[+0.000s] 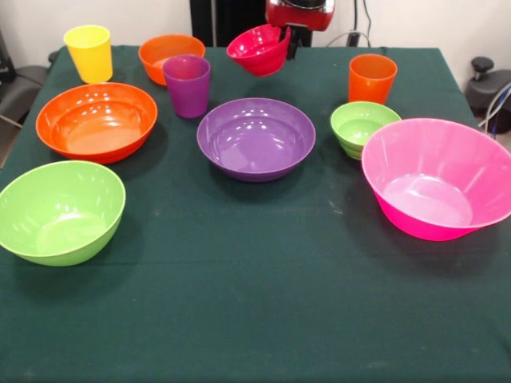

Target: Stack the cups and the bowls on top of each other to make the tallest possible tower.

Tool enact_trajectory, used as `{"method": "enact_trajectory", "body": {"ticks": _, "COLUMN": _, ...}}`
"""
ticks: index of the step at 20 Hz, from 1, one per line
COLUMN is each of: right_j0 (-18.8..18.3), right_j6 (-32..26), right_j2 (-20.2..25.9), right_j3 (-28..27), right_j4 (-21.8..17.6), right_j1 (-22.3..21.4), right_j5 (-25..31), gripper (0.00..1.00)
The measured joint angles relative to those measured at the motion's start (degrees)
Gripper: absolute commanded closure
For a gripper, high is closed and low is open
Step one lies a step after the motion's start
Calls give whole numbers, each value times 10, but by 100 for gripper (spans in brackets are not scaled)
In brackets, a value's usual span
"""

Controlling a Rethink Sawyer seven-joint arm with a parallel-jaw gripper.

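My gripper [287,38] comes down at the far middle of the table. It is shut on the rim of the small red-magenta bowl [257,50] and holds it tilted above the cloth. The small orange bowl [170,53] stands alone to its left, with the purple cup [187,84] in front of it and the yellow cup [89,52] at the far left. The orange cup [372,77] and small green bowl [363,126] stand on the right. Nearer lie the large orange bowl [97,121], purple bowl [255,138], lime green bowl [60,212] and huge pink bowl [437,177]. No stacked tower shows.
The table [255,319] is covered with a dark green cloth. A black chair [487,84] stands past the right edge, and another dark seat [20,88] past the left edge.
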Motion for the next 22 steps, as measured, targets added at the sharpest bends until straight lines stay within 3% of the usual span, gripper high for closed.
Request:
{"method": "enact_trajectory", "body": {"ticks": 15, "right_j0": -2, "right_j6": 0, "right_j2": 23, "right_j3": 6, "right_j4": 19, "right_j1": -61, "right_j5": 53, "gripper": 100}}
{"method": "enact_trajectory", "body": {"ticks": 22, "right_j0": 54, "right_j6": 6, "right_j2": -13, "right_j3": -3, "right_j4": 19, "right_j1": -63, "right_j5": 80, "gripper": 100}}
